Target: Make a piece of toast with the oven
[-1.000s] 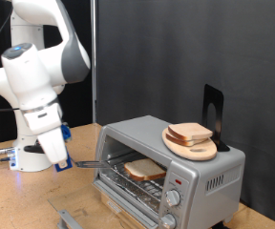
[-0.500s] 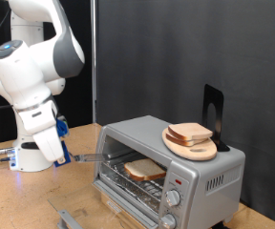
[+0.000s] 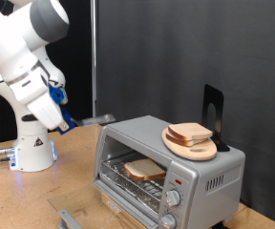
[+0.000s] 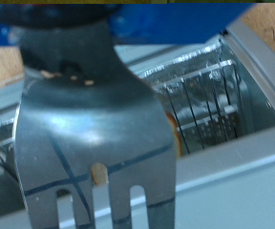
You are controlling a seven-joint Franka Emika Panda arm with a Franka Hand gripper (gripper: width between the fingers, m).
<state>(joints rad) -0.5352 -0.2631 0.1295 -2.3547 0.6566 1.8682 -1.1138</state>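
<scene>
I see a light wooden table [image 3: 13, 196] with black curtains [image 3: 185, 48] hung behind it. The oven [image 3: 171, 167] sits on the table toward the exterior view's right, door open, rack exposed. The toast [image 3: 143, 170] lies flat on the wire rack [image 3: 137, 181] inside the oven.

On the oven's roof sits a round wooden plate [image 3: 190, 145] carrying two more slices of bread [image 3: 189, 132]. Just behind the plate stands a black upright stand [image 3: 213, 114]. Two knobs [image 3: 171, 202] show on the oven's front panel, to the right of the opening.

The arm's white base [image 3: 32, 153] stands on the table well to the left of the oven. The gripper [image 3: 69, 119] hangs in the air to the oven's upper left, clear of it, its fingers clamped on the handle of a metal fork [image 3: 97, 119] that points toward the oven. In the wrist view, the fork [image 4: 95, 143] fills most of the picture, tines out, blocking most of the oven's interior; part of the rack and the foil-lined wall show beside it.
</scene>
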